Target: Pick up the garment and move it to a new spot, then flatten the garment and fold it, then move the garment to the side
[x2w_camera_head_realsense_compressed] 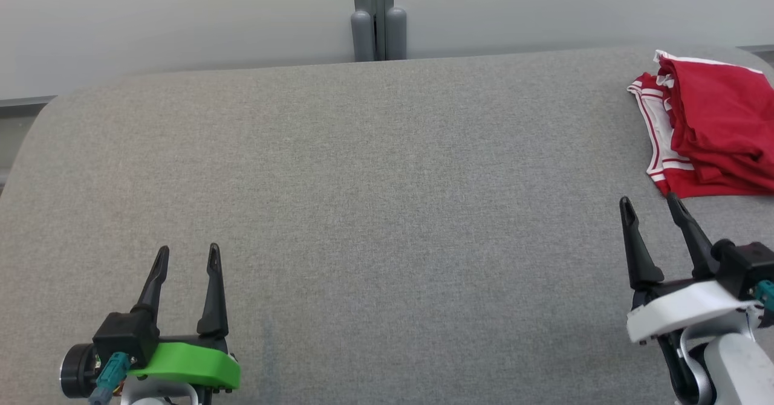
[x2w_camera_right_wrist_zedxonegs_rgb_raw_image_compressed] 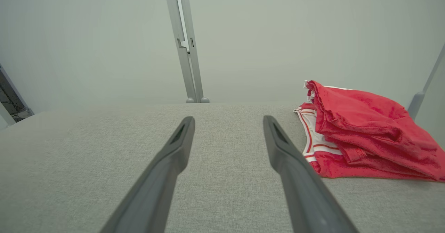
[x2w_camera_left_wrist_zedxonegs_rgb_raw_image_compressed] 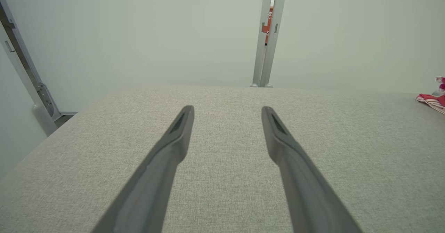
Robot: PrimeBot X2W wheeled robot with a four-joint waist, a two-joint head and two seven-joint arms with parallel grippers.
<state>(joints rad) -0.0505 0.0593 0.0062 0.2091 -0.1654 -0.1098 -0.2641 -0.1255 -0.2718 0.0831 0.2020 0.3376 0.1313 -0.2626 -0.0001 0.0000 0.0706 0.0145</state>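
Observation:
A red garment (x2w_camera_head_realsense_compressed: pixel 713 130) with white striped trim lies folded in a loose pile at the far right of the grey table (x2w_camera_head_realsense_compressed: pixel 363 199), partly cut off by the head view's edge. The right wrist view shows the garment (x2w_camera_right_wrist_zedxonegs_rgb_raw_image_compressed: pixel 365 135) just right of my right fingers, and a sliver of the garment (x2w_camera_left_wrist_zedxonegs_rgb_raw_image_compressed: pixel 433 101) appears at the left wrist view's right edge. My right gripper (x2w_camera_head_realsense_compressed: pixel 650 202) stands open just in front of the pile, empty. At the lower left my left gripper (x2w_camera_head_realsense_compressed: pixel 187 252) is open too, nothing between its fingers (x2w_camera_left_wrist_zedxonegs_rgb_raw_image_compressed: pixel 180 128).
A grey post (x2w_camera_head_realsense_compressed: pixel 378 15) stands behind the table's far edge against pale wall panels. The table's far corners are rounded. Another metal frame (x2w_camera_left_wrist_zedxonegs_rgb_raw_image_compressed: pixel 24 73) stands off the table's left side.

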